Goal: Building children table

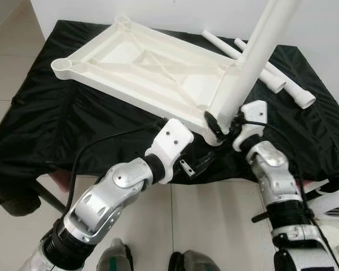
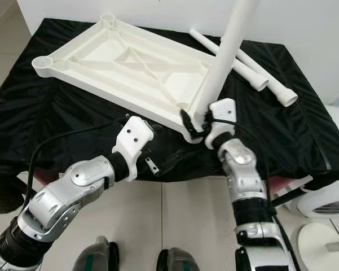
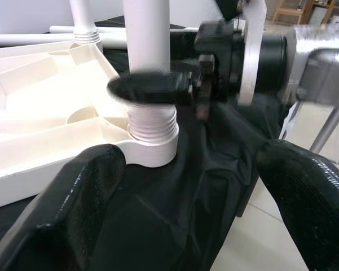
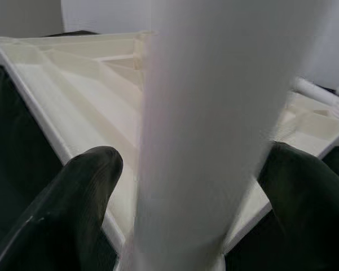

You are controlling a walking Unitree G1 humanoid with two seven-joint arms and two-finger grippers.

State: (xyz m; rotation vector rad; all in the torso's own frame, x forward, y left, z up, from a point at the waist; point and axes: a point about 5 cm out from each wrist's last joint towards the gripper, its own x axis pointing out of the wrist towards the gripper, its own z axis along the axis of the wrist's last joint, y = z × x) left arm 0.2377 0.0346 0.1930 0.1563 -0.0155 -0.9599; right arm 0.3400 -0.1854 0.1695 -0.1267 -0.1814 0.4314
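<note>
One white leg (image 1: 254, 56) cut off above my view, threaded foot in upturned ribbed tabletop (image 1: 146, 65), right gripper (image 1: 219, 125) open around it, left gripper (image 3: 175, 186) spread, blurred.

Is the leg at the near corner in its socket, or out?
In, but not fully: the leg stands in the tabletop's corner socket, its threads showing above the rim. The right tool is around its base.

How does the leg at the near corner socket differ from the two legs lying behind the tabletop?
The upright leg stands in the upturned tabletop's corner socket; the loose legs lie flat on the black cloth. The right gripper is open around the upright leg's base; nothing touches the loose ones. All are white plastic tubes.
</note>
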